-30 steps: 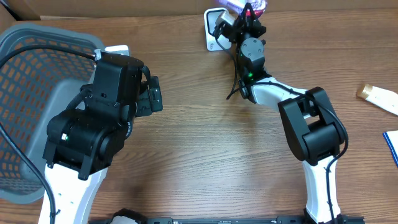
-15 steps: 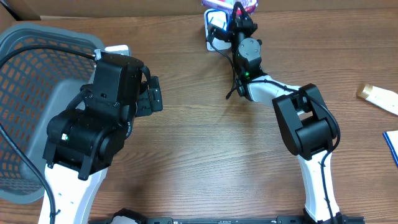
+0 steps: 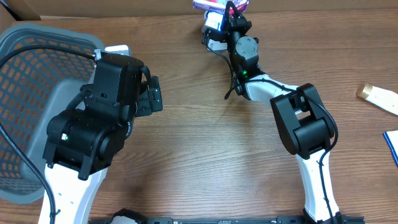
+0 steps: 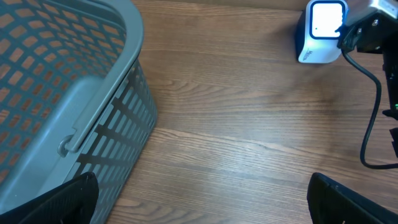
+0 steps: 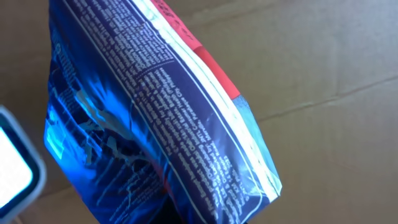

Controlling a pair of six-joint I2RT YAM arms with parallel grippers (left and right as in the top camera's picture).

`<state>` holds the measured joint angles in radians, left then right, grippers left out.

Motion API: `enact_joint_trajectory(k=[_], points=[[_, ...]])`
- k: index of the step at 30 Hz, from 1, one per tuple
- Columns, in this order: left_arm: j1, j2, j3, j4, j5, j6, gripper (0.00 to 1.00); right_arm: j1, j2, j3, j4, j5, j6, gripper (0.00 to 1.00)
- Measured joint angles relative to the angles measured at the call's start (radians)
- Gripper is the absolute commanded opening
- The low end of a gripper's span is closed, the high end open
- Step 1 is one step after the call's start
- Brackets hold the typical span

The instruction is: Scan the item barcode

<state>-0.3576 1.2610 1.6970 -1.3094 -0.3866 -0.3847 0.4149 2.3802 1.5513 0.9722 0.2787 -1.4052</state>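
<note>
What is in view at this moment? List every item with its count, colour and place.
basket: one, grey, left side of the table
barcode scanner: one, white, far middle of the table
snack packet: one, blue with a red stripe, held up at the scanner
tube-like item: one, cream, right edge of the table
flat item: one, blue, right edge, cut off by the frame
cardboard box: one, brown, far left corner
table: one, brown wood
left pincer: one, black, open, beside the basket
right pincer: one, black, shut on the snack packet
</note>
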Motion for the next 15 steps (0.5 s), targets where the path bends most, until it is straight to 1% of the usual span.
enact_joint_trajectory(k=[5,10,15], points=[[0.0,0.0,0.0,0.0,0.0,0.0,1.0,0.0,0.052,0.008,0.004,-0.025,-0.008,0.04],[0.0,0.0,0.0,0.0,0.0,0.0,1.0,0.0,0.116,0.015,0.045,-0.026,-0.029,0.04],[0.0,0.0,0.0,0.0,0.0,0.0,1.0,0.006,0.127,0.022,0.021,-0.002,-0.035,0.04]])
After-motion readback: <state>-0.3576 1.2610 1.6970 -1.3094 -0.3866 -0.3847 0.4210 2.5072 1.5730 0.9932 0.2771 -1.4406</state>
